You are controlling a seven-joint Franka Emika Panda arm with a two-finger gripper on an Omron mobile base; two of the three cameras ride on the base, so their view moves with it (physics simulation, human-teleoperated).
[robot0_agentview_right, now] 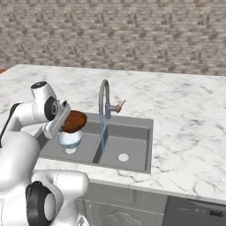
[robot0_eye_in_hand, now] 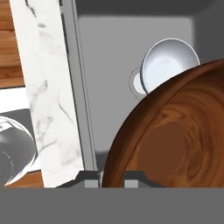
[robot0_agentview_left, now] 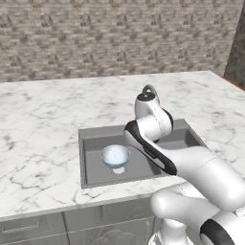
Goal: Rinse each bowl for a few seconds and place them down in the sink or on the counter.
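You see the counter (robot0_agentview_left: 43,124) in white marble crossed by thin grey veins, above grey drawers (robot0_agentview_left: 33,228). The sink (robot0_agentview_right: 132,145) is plain mid-grey metal, its tap (robot0_agentview_right: 104,95) grey with a reddish handle and a blue stream beneath. One bowl (robot0_agentview_left: 115,155) is glossy pale blue-white; the other bowl (robot0_eye_in_hand: 175,131) is dark reddish-brown with swirling wood grain. The back wall (robot0_agentview_left: 119,33) shows mottled brown-grey brick. Your pincer (robot0_eye_in_hand: 112,177) fingertips are dark grey.
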